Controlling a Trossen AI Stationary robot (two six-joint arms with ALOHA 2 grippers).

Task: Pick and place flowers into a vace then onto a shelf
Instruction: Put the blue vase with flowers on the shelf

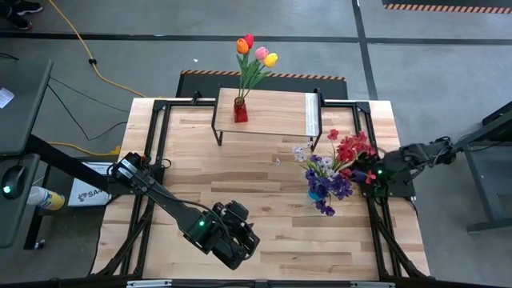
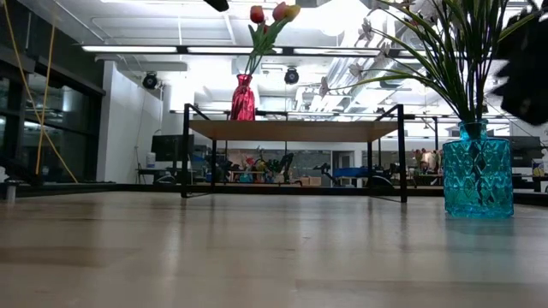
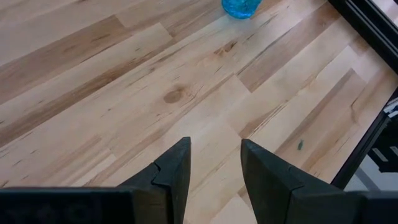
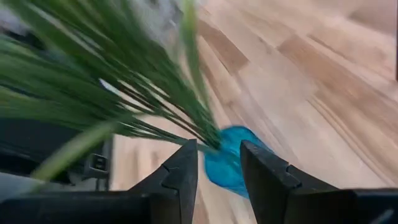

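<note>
The faceted blue glass vase (image 2: 477, 167) of purple, white and red blossom sprays (image 1: 336, 164) stands upright on the counter (image 1: 240, 192), just beyond the part-open, empty right tool (image 4: 217, 163), far nearer than the left tool (image 3: 214, 163).

Red vase (image 2: 243, 97) atop shelf (image 2: 291, 130)
</note>
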